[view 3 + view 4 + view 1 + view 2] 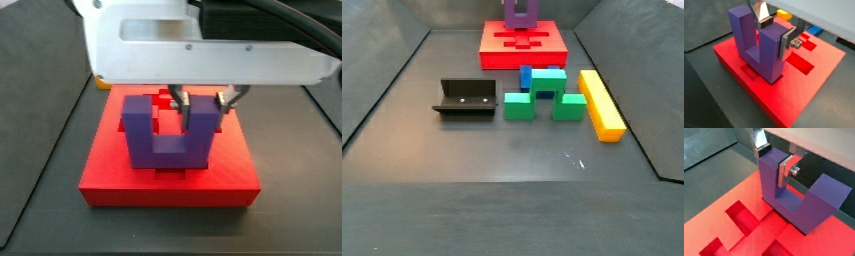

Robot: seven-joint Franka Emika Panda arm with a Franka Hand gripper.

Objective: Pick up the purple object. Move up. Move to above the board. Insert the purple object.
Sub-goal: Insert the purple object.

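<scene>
**Purple block held upright over the red board**

We see the gripper (201,103) clamped on one prong of the matte purple U-shaped block (168,133); in both wrist views a flat silver finger plate (789,42) presses against that prong's outer face, and the prong fills the space between the fingers (785,170). The second prong stands free, and the block is upright, prongs pointing up and base bar down.

The block is over the large flat red rectangular board (114,165), whose top carries darker red recesses. In a wrist view the base bar (765,67) meets the board's top at a recess (801,63), with part of that recess showing open just beside the block. Whether the base sits inside the recess or only rests at its edge we cannot tell. In a side view the block reads near the board's middle, the white gripper body above it.

In the wider side view the board (493,50) lies at twelve o'clock on the dark floor, with the purple block (520,13) atop it. Nearer the floor's centre we find a green block (545,93), a blue block (525,77) touching it at about eleven o'clock, and a long yellow bar (600,103) at three o'clock of the green one. The dark L-shaped fixture (465,98) stands at nine o'clock of the green block, apart from it.
</scene>
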